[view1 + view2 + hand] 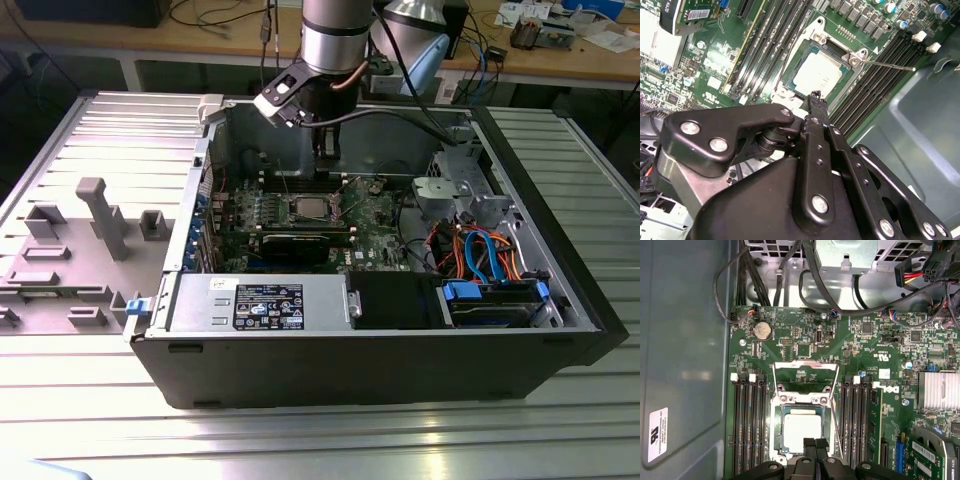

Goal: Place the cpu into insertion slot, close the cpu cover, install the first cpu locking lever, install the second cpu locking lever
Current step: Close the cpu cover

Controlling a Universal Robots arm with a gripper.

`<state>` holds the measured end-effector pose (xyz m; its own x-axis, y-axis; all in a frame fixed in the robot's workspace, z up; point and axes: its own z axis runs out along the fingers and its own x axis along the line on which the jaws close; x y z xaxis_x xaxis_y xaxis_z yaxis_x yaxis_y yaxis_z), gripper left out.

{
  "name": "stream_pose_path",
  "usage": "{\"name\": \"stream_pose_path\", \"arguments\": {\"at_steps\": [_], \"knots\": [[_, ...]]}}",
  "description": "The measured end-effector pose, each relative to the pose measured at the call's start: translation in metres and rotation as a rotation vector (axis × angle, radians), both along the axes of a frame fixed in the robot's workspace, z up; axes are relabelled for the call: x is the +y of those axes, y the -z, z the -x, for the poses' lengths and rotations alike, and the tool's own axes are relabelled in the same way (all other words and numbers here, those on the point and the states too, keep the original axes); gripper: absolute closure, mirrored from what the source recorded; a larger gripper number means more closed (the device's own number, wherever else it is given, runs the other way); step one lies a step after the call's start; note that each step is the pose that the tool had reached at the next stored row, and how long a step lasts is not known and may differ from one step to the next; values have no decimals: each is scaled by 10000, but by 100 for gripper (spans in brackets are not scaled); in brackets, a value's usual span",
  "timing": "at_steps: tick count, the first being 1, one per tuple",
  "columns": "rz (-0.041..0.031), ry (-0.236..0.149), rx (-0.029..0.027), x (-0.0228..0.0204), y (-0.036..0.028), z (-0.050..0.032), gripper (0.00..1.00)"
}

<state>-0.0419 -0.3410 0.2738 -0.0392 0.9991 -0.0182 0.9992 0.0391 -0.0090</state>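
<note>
Exterior view: the end effector (327,158) hangs inside the open computer case (400,380), just above the slot (291,212), where the chip (308,208) lies.

Second wrist view: the end effector (815,100) has its fingers pressed together on nothing, tip just beside the slot (858,59). The chip (819,75) sits flat inside.

First wrist view: the cover (805,363) lies folded back from the slot (779,430), with a thin lever (836,425) free beside it.

Judgement: cover closing is in hand. Push on the frame bar and stay clear of the chip.
</note>
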Motion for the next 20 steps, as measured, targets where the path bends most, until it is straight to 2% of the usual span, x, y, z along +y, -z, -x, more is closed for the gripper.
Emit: {"name": "stream_pose_path", "arguments": {"at_steps": [5,20], "knots": [[0,1,31,0,0,-81,89],[0,0,79,7,2,-217,89]]}}
